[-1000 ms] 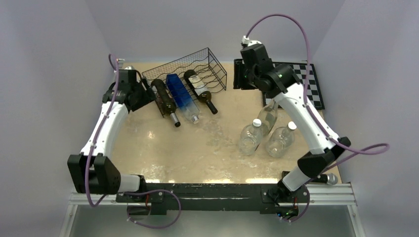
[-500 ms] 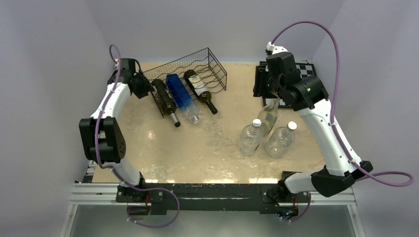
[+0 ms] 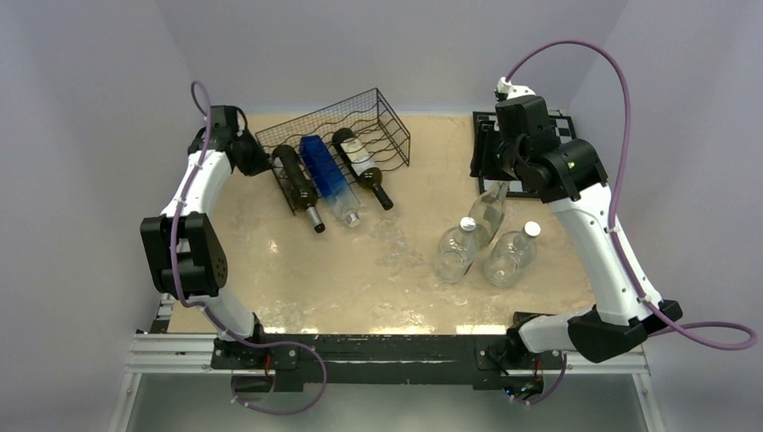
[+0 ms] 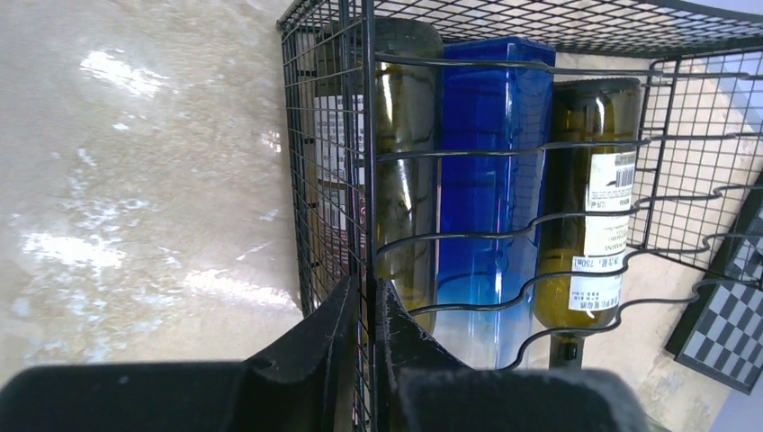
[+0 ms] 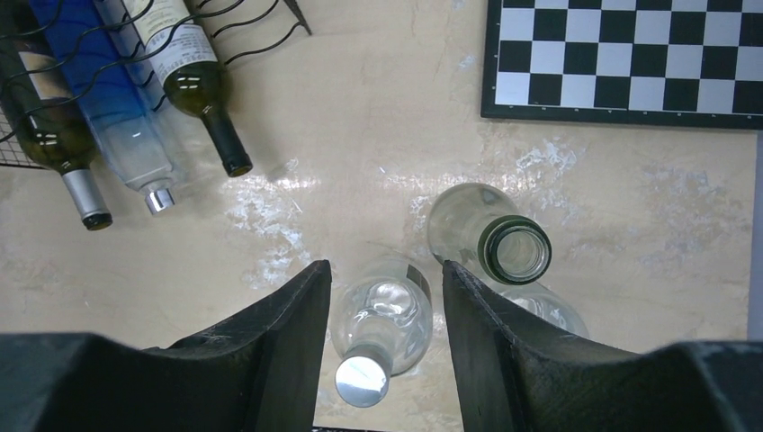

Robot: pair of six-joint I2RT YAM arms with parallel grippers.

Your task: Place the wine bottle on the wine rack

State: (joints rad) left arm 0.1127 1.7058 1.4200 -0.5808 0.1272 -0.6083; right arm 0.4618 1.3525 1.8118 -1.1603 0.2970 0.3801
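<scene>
Top external: your left tool (image 3: 252, 158) sits at the left end of the wine rack (image 3: 369, 117). A dark bottle (image 3: 297, 184), a blue bottle (image 3: 328, 175) and a labelled bottle (image 3: 362, 162) lie in the rack. The uncapped clear wine bottle (image 3: 487, 211) stands on the table (image 3: 360, 270) well to the rack's right, beside two capped bottles (image 3: 456, 247), with your right tool (image 3: 488, 155) over that side.

Left wrist: your tool (image 4: 363, 292) is pinched tight on the top rim rod of the rack's (image 4: 367, 135) left side.

Right wrist: your tool (image 5: 385, 270) is partly open and holds nothing. It is high over a capped bottle (image 5: 378, 324), and the wine bottle (image 5: 504, 243) stands right of the rack.
</scene>
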